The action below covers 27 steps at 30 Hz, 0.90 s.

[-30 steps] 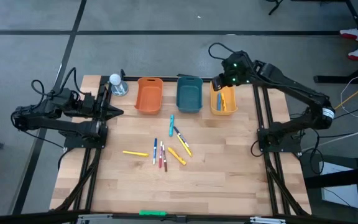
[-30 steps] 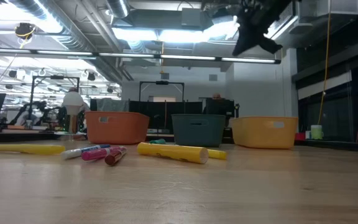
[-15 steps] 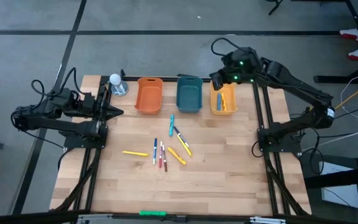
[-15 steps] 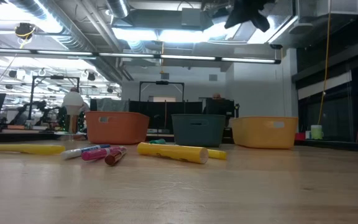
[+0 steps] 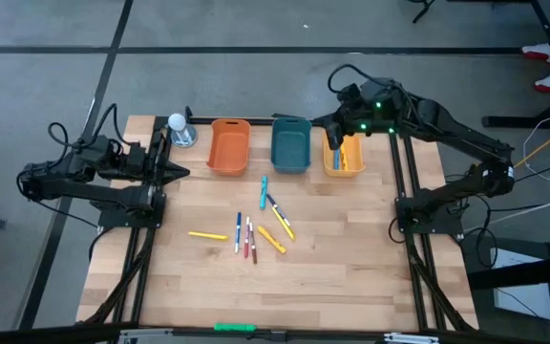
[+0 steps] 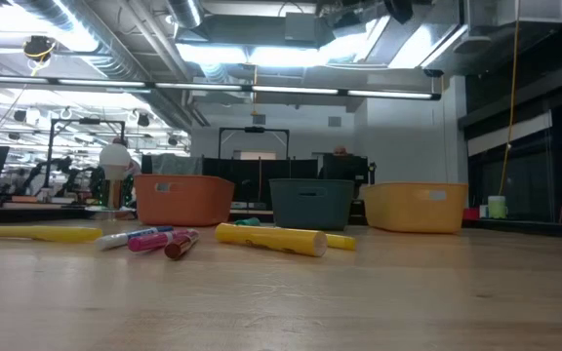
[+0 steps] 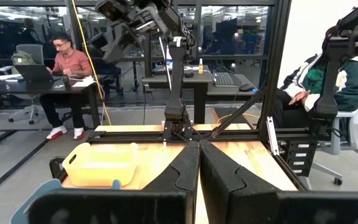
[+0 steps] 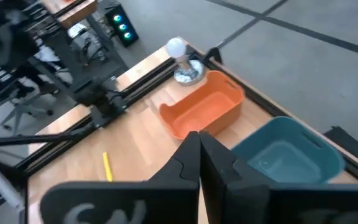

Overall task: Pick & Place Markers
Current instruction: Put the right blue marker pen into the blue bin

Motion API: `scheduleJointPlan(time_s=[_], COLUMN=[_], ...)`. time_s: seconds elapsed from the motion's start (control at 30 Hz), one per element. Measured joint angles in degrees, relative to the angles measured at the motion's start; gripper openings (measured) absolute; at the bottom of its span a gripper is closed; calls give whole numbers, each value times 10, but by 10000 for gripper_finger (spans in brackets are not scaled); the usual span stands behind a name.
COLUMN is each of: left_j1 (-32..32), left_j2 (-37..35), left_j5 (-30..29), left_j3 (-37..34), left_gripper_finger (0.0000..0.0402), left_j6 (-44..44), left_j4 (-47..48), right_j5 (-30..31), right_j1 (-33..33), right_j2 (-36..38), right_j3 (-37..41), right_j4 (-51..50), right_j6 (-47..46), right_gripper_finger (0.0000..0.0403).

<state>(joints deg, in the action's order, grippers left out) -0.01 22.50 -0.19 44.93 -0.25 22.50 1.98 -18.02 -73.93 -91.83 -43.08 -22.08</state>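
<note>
On the wooden desk [image 5: 332, 268], the loose markers [image 5: 256, 229] lie scattered around its middle in the high view: a yellow marker [image 5: 207, 235] toward 9 o'clock of the cluster, a few thin red and white-bodied ones side by side at its centre, another yellow marker [image 5: 272, 240] just at 3 o'clock of those, and a teal marker [image 5: 264, 185] at 12 o'clock, nearest the bins. At the desk's 6 o'clock edge rests a bright green stick [image 5: 234, 327]. Farther back, along the 12 o'clock edge, stand three bins in a row: an orange bin [image 5: 227, 146], a teal bin [image 5: 290, 145] and a yellow bin [image 5: 343, 155], the last already holding several markers. A white ball on a metal stand [image 5: 179, 129] sits at 9 o'clock of the orange bin. The left gripper [image 5: 181, 173] rests at the desk's 9 o'clock edge, well apart from the markers, its fingers [image 7: 185, 171] pressed together on nothing. The right gripper [image 5: 319, 118] hangs high over the gap between the teal and yellow bins, its fingers [image 8: 188, 158] together and empty.
</note>
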Motion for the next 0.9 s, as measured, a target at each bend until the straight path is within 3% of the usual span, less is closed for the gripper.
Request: scheduleJointPlan(time_s=[0.9], left_j1=[0], left_j2=[0], left_j5=[0], left_j3=[0], left_gripper_finger=[10], left_j6=[0], left_j4=[0], right_j5=[-1], right_j1=[159], right_j2=[-85], right_j3=[0], right_j4=[0], right_j6=[0], right_gripper_finger=[0])
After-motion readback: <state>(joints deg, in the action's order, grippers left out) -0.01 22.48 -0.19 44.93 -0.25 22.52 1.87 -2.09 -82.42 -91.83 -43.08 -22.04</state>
